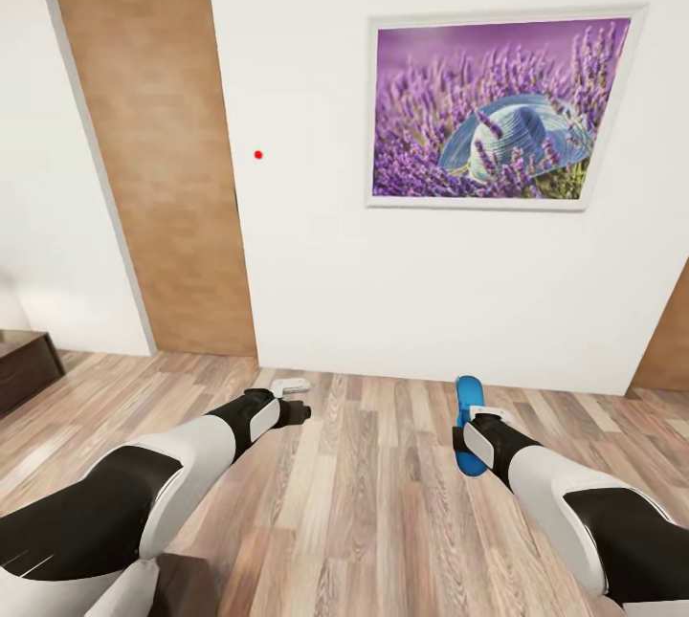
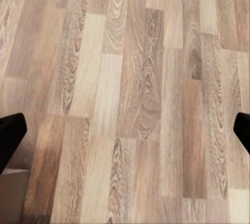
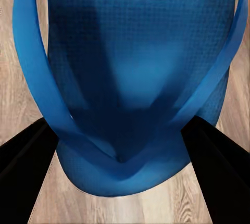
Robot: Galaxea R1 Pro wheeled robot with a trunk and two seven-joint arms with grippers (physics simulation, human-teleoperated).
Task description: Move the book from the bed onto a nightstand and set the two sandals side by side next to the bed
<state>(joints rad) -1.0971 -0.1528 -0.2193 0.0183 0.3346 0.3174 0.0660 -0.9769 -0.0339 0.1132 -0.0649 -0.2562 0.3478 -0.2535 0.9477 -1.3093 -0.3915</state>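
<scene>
My right gripper [image 1: 470, 418] is shut on one bright blue sandal [image 1: 468, 395], which it holds above the wood-plank floor [image 1: 383, 502]. In the right wrist view the sandal [image 3: 135, 78] hangs between the dark fingers [image 3: 26, 172], its toe straps meeting close to the gripper [image 3: 122, 166]. My left gripper [image 1: 299, 400] is open and holds nothing. Bare planks lie under it [image 2: 125, 133] in the left wrist view. The book, the bed and the nightstand are out of view.
A white wall stands straight ahead with a framed lavender picture [image 1: 498, 110] and a brown wooden door [image 1: 163, 167]. A dark wooden cabinet [image 1: 24, 368] sits at the far left edge. Another brown panel [image 1: 670, 340] shows at the right.
</scene>
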